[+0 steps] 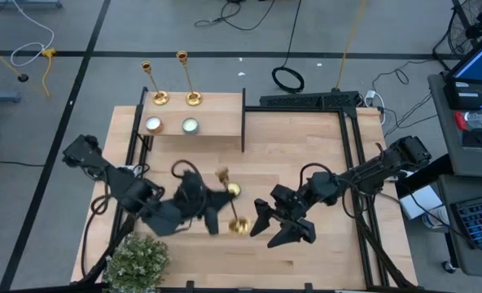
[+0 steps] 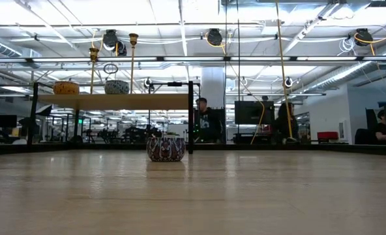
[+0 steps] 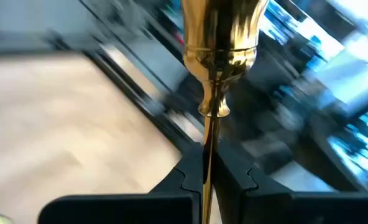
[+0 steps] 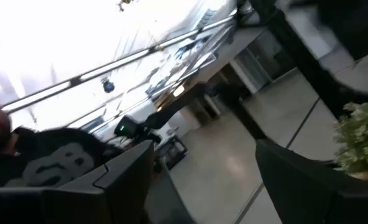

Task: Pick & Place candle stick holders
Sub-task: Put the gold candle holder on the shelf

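Left wrist view, left claw (image 3: pixel 207 177) clenched on candlestick (image 3: pixel 219 59) stem, right claw (image 1: pixel 267 230) released alongside.

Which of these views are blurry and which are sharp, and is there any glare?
Left wrist view: the candlestick clamped in the left tool is sharp, with bright glints on the brass, while the background is smeared. Right wrist view: the fingers are sharp, the background is slightly soft, and the upper part is washed out white. High view and low view: evenly lit and sharp.
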